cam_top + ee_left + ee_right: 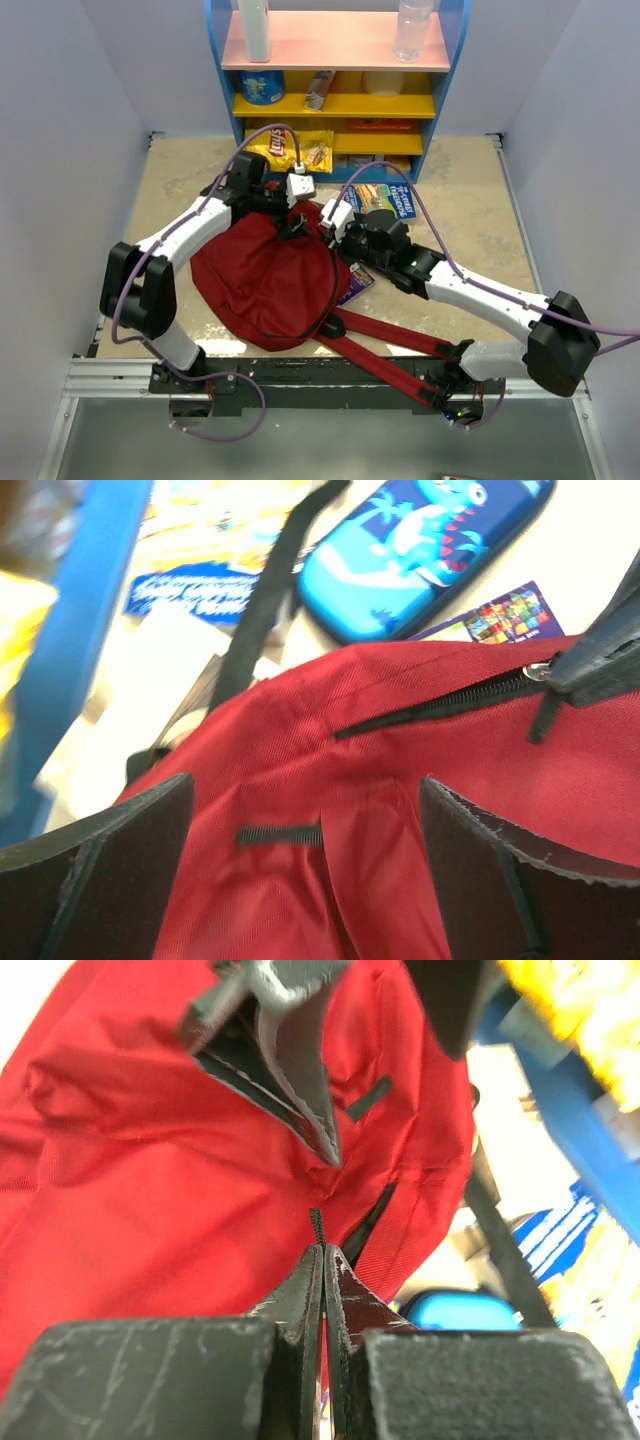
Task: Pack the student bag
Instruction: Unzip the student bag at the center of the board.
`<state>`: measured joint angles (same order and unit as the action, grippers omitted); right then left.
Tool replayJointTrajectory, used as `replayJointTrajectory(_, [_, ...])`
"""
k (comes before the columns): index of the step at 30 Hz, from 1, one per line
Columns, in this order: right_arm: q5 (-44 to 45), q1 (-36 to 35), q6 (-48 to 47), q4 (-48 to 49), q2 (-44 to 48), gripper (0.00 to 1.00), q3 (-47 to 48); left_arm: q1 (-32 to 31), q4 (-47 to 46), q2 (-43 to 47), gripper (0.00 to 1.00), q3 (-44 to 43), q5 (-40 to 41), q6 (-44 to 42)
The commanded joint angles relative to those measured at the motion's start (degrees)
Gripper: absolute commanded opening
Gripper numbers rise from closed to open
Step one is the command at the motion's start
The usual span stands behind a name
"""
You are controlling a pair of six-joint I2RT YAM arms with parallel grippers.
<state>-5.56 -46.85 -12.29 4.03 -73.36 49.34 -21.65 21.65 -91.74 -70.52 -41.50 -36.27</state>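
The dark-red student bag [262,285] lies mid-table [180,170], its straps trailing toward the arm bases. The left gripper [307,785] hangs over the bag's fabric, its 2 fingers spread wide and holding nothing. The right gripper [322,1252] is pinched tight on the thin black zipper pull [316,1222], near a blue pencil case [420,550].

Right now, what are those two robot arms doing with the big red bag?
They are working on the student bag, which lies on the table. The right gripper is shut, pinching the black zip pull at the bag's top. The left gripper hovers open over the red fabric close by, holding nothing. The blue pencil case and a book lie outside the bag, so those are not packed yet.
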Motion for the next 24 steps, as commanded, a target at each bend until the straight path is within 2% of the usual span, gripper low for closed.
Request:
replayJointTrajectory(1, [-2.08, -0.08, 2.54, 3.44, 2.26, 0.00, -1.70, -0.41, -4.43, -5.02, 1.00, -2.86, -12.96, -9.14])
replayJointTrajectory(2, [-2.08, -0.08, 2.71, 4.05, 2.52, 0.00, -2.05, -0.50, -0.86, -5.89, 1.00, -3.65, -14.65, -16.48])
replayJointTrajectory(5, [-2.87, -0.08, 3.33, 5.01, 2.79, 0.00, -2.32, -0.76, 9.07, -9.76, 1.00, -8.22, -18.00, -30.38])
replayJointTrajectory(8, [-3.49, -0.08, 3.51, 5.28, 2.70, 0.00, -2.06, -0.85, 16.90, -13.63, 1.00, -13.93, -20.46, -37.96])
replayJointTrajectory(13, [-4.72, -0.08, 3.33, 5.55, 2.26, 0.00, -1.44, -1.90, 17.28, -16.88, 1.00, -18.07, -21.96, -39.66])
replayJointTrajectory(14, [-4.98, -0.08, 3.42, 5.55, 2.17, 0.00, -1.27, -2.78, 18.77, -17.41, 1.00, -18.59, -22.05, -42.10])
replayJointTrajectory(19, [-5.60, -0.08, 3.59, 5.37, 2.43, 0.00, -0.83, -5.68, 36.05, -24.08, 0.98, -26.23, -19.68, -54.07])
replayJointTrajectory(22, [-5.43, -0.08, 3.51, 5.20, 2.96, 0.00, -0.74, -6.13, 41.96, -27.69, 0.88, -31.07, -19.24, -57.24])
replayJointTrajectory(24, [-5.33, -0.08, 3.33, 4.67, 3.14, 0.00, -0.48, -6.21, 43.12, -28.75, 0.74, -32.57, -18.80, -57.86])
